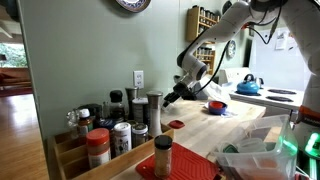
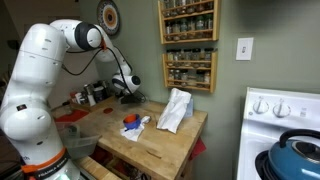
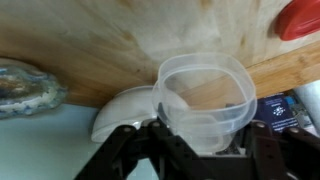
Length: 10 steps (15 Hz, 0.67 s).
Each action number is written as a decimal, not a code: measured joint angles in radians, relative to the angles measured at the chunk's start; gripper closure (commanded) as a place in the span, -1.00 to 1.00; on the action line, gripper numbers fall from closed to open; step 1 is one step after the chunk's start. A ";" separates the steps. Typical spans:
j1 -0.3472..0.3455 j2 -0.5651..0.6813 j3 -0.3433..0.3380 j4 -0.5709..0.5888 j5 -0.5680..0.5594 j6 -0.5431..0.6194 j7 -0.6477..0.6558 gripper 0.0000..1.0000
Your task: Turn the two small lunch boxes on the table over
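1. Gripper [image 3: 203, 138] clamped on the clear lunch box [image 3: 205, 95]. Dark fingers [image 3: 160, 150] on either side of its lower wall, jaws at a middling gap with the box filling it.
2. Clear lunch box just ahead of the fingertips, open mouth turned toward the wrist camera, rounded-square rim, see-through walls. Pale wood of the table [image 3: 120, 40] behind it.
3. Pale shell [image 3: 125, 112] just left of the tool in the wrist view, touching or overlapping the held box (second box or a lid, cannot tell).
4. Glossy oval dish or shell [image 3: 25, 88] far to the tool's left in the wrist view, well apart from the box. In an exterior view, white bag [image 2: 175, 110] upright on the table [image 2: 160, 145], beyond the gripper [image 2: 130, 90].
5. Red item [image 3: 300, 18] ahead and to the right of the tool, at the picture's corner. Blue item [image 3: 275, 110] just outside the right-hand finger, too blurred to name.
6. In an exterior view, gripper [image 1: 176, 95] low over the table [image 1: 240, 125], spice jars [image 1: 120, 125] close by on its near side. Box too small to make out there, and contact with the wood cannot be told.
7. Blue kettle [image 1: 248, 85] on the stove [image 2: 285, 110], well away from the tool, past the table's far end.
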 measured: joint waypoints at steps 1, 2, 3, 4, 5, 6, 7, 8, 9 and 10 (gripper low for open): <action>0.020 0.000 -0.022 0.003 0.058 -0.007 -0.034 0.30; 0.040 0.000 -0.045 0.007 0.112 -0.015 -0.065 0.30; 0.060 0.000 -0.068 0.009 0.160 -0.027 -0.090 0.30; 0.082 0.001 -0.091 0.011 0.204 -0.035 -0.110 0.30; 0.103 0.001 -0.113 0.012 0.241 -0.044 -0.123 0.30; 0.123 0.002 -0.132 0.013 0.272 -0.050 -0.131 0.30; 0.142 0.002 -0.151 0.013 0.302 -0.058 -0.137 0.30; 0.158 0.003 -0.167 0.014 0.326 -0.070 -0.142 0.30; 0.173 0.003 -0.181 0.015 0.346 -0.080 -0.145 0.30; 0.187 0.004 -0.195 0.016 0.365 -0.086 -0.147 0.30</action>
